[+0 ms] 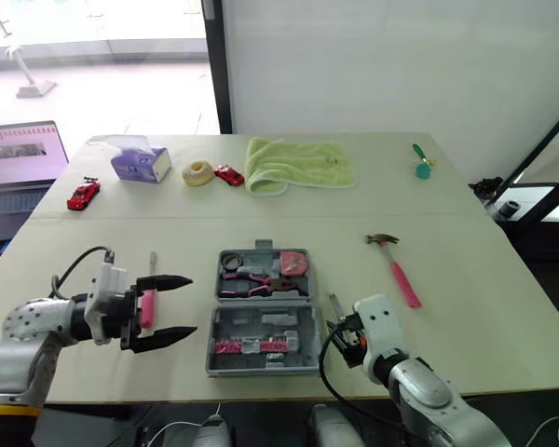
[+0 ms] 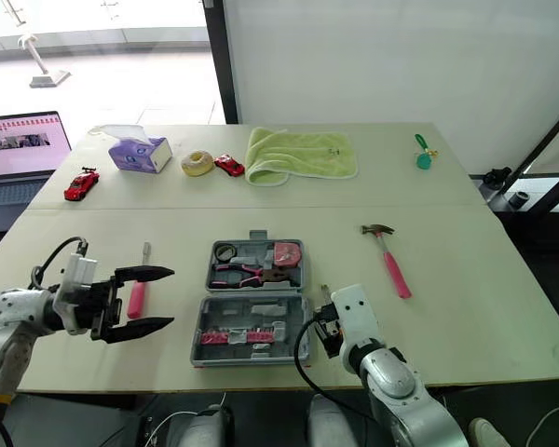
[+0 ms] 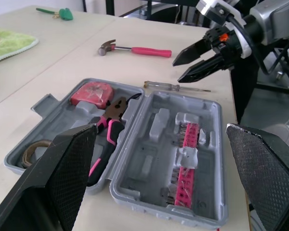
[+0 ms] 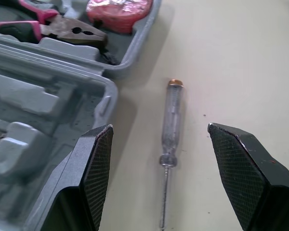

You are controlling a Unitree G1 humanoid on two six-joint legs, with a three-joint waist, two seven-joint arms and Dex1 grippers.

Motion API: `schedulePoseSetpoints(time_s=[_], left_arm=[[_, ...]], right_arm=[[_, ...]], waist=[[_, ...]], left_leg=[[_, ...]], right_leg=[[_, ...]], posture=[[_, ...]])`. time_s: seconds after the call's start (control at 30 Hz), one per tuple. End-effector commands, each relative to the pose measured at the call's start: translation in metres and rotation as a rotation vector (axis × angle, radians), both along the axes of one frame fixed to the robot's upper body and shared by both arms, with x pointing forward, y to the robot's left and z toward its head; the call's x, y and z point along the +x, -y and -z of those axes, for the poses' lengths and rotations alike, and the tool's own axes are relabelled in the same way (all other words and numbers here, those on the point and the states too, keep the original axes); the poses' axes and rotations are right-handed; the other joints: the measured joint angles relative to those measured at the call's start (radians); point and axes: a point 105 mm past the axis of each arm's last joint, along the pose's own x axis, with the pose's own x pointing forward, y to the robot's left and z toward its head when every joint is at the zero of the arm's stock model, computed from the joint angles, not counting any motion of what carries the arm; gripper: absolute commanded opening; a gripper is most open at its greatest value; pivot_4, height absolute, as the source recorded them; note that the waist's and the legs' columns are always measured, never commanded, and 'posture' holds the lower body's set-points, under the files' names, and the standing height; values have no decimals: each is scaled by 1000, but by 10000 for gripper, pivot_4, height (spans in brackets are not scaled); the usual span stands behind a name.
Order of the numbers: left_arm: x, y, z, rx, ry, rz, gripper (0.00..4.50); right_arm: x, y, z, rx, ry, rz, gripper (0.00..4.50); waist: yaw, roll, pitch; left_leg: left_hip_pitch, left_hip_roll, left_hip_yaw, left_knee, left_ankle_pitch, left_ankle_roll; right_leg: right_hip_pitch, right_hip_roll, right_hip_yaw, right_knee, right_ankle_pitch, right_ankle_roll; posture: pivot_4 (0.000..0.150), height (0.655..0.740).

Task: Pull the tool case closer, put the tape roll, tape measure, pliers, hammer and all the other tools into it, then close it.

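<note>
Tool case (image 1: 264, 312) lies open at the near edge of the table (image 1: 466, 307), between the two arms. Its far half holds the tape roll (image 1: 231, 263), pliers (image 1: 247, 284) and tape measure (image 1: 294, 264). The hammer (image 1: 398, 270) lies on the table right of the case, well apart from both grippers. Right gripper (image 4: 159, 127) is part open just right of the case; a clear-handled screwdriver (image 4: 171, 120) lies in the gap between its fingers, untouched (shaft toward the wrist). Left gripper (image 1: 193, 304) is spread wide and empty, left of the case and pointing at it. A pink-handled screwdriver (image 2: 137, 296) lies on the table by its fingers.
</note>
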Motion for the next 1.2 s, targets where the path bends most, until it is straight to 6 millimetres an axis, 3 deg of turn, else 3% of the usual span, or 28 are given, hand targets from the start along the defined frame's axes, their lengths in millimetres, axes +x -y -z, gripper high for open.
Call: schedulePoseSetpoints(time_s=[0.03,0.33,0.43,0.6,0.73,0.9,1.0,1.1,1.2], left_arm=[[-1,-7,-6,4,37,0,45000],[2,-4,-13,6,55,3,45000],[2,-2,-14,7,57,2,45000],[4,3,-16,7,61,2,45000],[6,8,-19,6,63,2,45000],[8,11,-22,6,65,-4,45000],[8,11,-22,8,64,-9,45000],[8,10,-21,11,54,-9,45000],[7,8,-19,15,37,0,45000]], right_arm=[[5,3,5,1,38,24,33231],[3,10,29,1,0,44,33231],[-1,7,35,0,-27,26,25168],[-1,5,39,-3,-37,29,566],[3,9,39,-3,-36,45,566],[14,19,7,-85,74,-2,566],[27,17,-41,-158,194,-132,566],[25,-12,-80,-207,223,-418,566],[19,-31,-95,-234,157,-592,566]], waist=[[0,0,0],[2,0,0],[1,0,0],[3,0,0],[3,-1,0],[3,0,0],[1,0,0],[-2,2,1],[1,2,1]], left_leg=[[0,0,0,0,0,0],[0,0,0,0,0,0],[0,0,0,0,0,0],[0,0,0,0,0,0],[0,0,0,1,0,0],[1,0,0,1,0,0],[0,0,0,1,0,0],[1,0,0,1,0,0],[1,1,-2,0,0,0]], right_leg=[[0,0,0,0,0,0],[0,0,0,0,0,0],[0,0,0,0,0,0],[1,0,0,0,0,0],[1,0,0,0,0,0],[1,0,0,0,0,0],[1,0,0,0,0,0],[1,0,0,1,1,1],[1,1,-1,1,2,3]], posture=[[1500,7400],[1500,7400],[1500,7400],[1500,7400],[1500,7400],[1500,7400],[1500,7400],[1500,7400],[1500,7400]])
